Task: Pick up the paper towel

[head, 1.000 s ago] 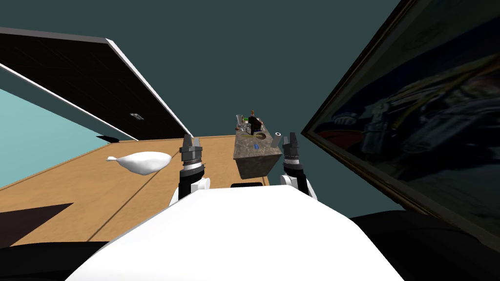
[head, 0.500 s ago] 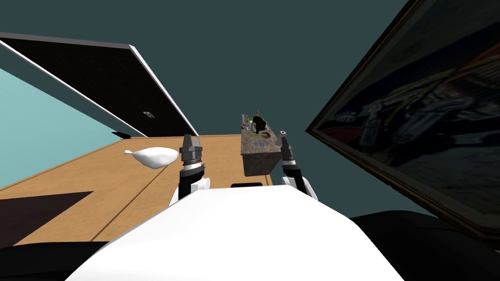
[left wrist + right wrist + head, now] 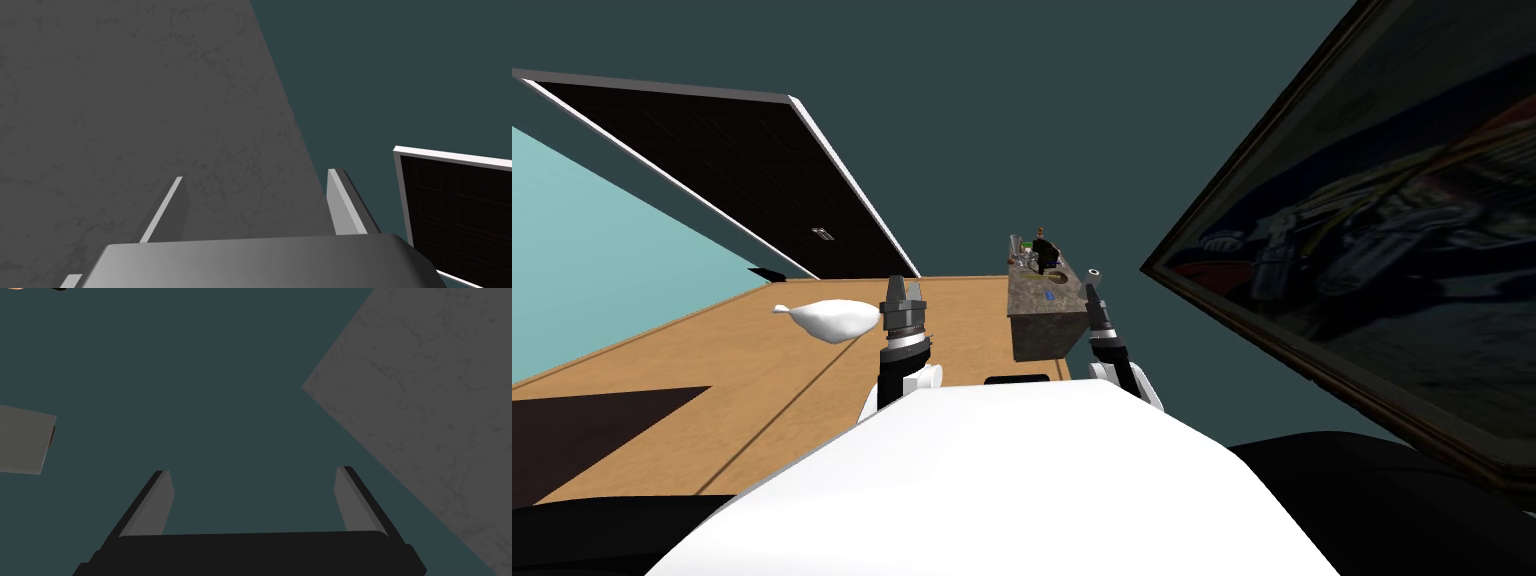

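A small grey roll with a pale end, the paper towel (image 3: 1093, 272), stands at the near right corner of a mottled stone counter (image 3: 1039, 318). In the head view my right gripper (image 3: 1091, 296) points up just below the roll, apart from it. The right wrist view shows that gripper (image 3: 252, 488) open with nothing between its fingers, and the patterned grey roll (image 3: 26, 442) lies off beyond one finger. My left gripper (image 3: 903, 294) is raised left of the counter, and in its wrist view it (image 3: 255, 192) stands open and empty.
Bottles and other small items crowd the counter's far end (image 3: 1035, 252). A white sack-like object (image 3: 834, 320) lies on the wooden floor (image 3: 712, 390) to the left. A large framed picture (image 3: 1372, 260) hangs close on the right. A dark panelled door (image 3: 732, 180) is at the back left.
My view has turned, so the counter and door sit further right. My right hand has rotated and now stands edge-on under the roll instead of beside it. The left arm is still.
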